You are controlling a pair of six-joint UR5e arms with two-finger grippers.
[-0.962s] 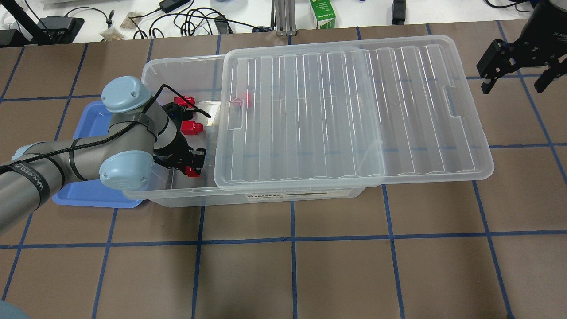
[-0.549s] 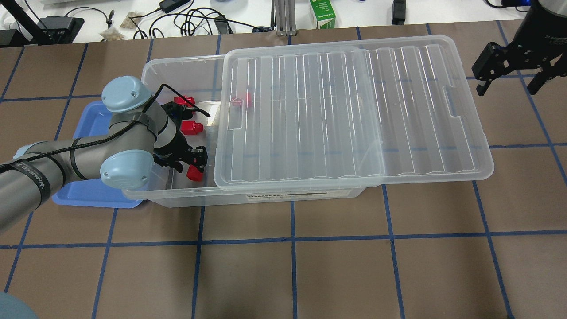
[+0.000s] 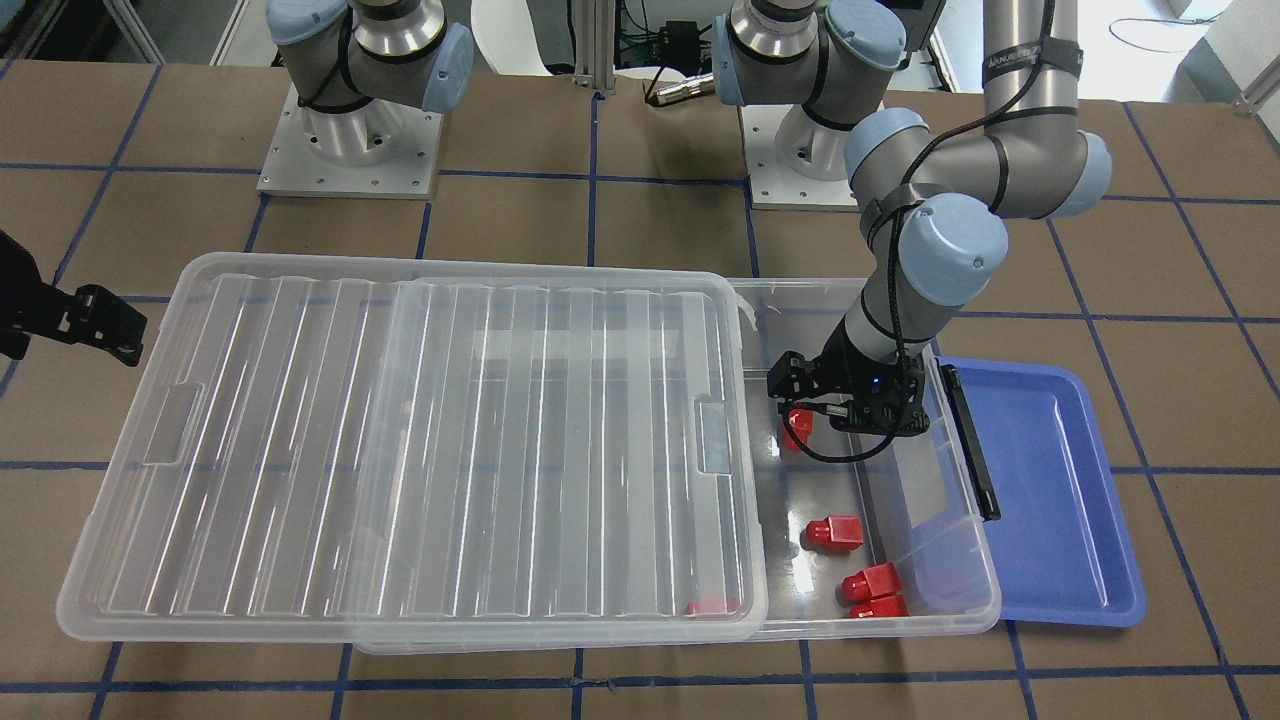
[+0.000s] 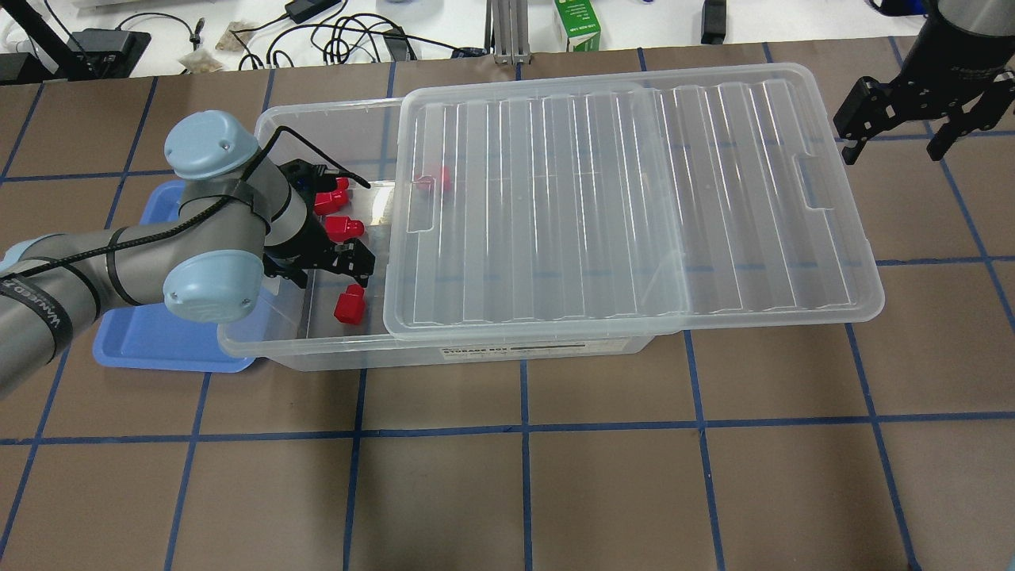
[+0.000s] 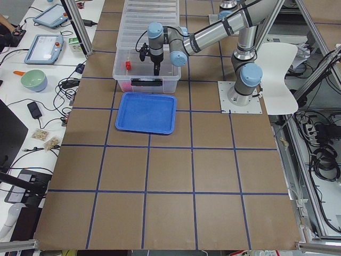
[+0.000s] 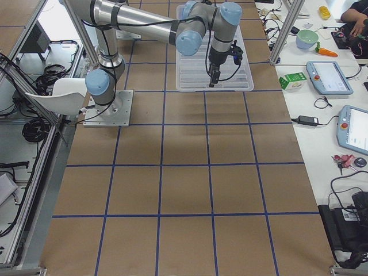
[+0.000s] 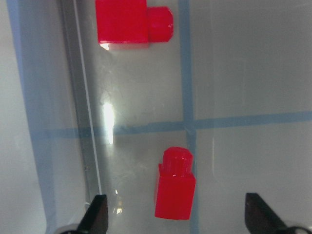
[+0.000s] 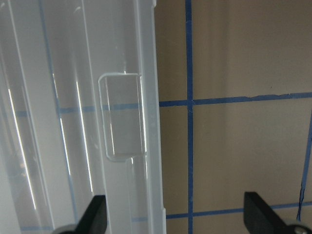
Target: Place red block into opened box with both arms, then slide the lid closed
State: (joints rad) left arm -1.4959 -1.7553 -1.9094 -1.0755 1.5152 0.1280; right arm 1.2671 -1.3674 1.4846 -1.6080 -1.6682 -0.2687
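Observation:
The red block (image 4: 349, 305) lies free on the floor of the clear box (image 4: 317, 350), near its front wall. In the left wrist view the red block (image 7: 174, 190) sits between the spread fingertips. My left gripper (image 4: 329, 270) hangs open just above it and holds nothing. Several other red blocks (image 4: 342, 228) lie in the box, one of them under the lid. The ribbed clear lid (image 4: 634, 206) covers most of the box and overhangs its right end. My right gripper (image 4: 900, 136) is open, off the lid's right short side, near the lid's notch (image 8: 124, 117).
A blue tray (image 4: 158, 349) lies against the box's left end, under my left arm. A green carton (image 4: 577, 28) and cables sit beyond the table's far edge. Brown mat with blue tape lines stretches in front of the box.
My left gripper opened and let go of the red block, which now rests on the box floor, and the gripper has risen. The right gripper shifted slightly left, towards the lid's end.

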